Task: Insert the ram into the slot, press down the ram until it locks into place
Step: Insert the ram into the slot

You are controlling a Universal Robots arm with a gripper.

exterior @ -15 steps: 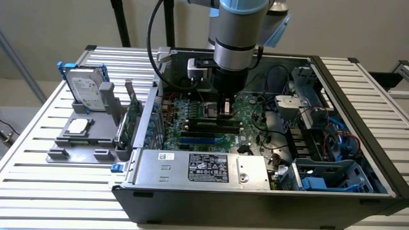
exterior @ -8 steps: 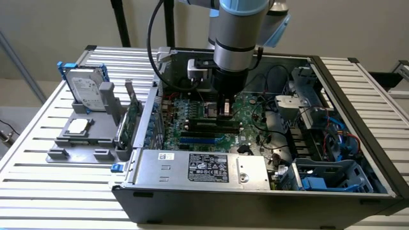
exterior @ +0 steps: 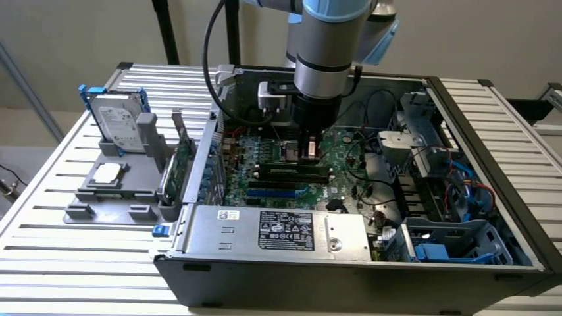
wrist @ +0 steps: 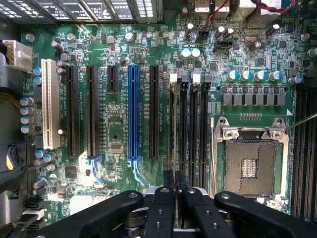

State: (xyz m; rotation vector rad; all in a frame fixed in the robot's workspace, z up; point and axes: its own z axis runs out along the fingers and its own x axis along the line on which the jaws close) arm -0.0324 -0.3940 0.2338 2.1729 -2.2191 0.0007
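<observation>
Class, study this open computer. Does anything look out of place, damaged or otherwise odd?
Nothing looks broken, spilled or askew. One oddity: the square silver processor socket, beside the black memory slots, sits bare, with no cooler over it.

Slatted table (exterior: 52, 217), computer case (exterior: 351, 283), grey holder (exterior: 114, 191)

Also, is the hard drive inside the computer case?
No, the hard drive stands on the grey holder beside the computer case, outside it.
</observation>
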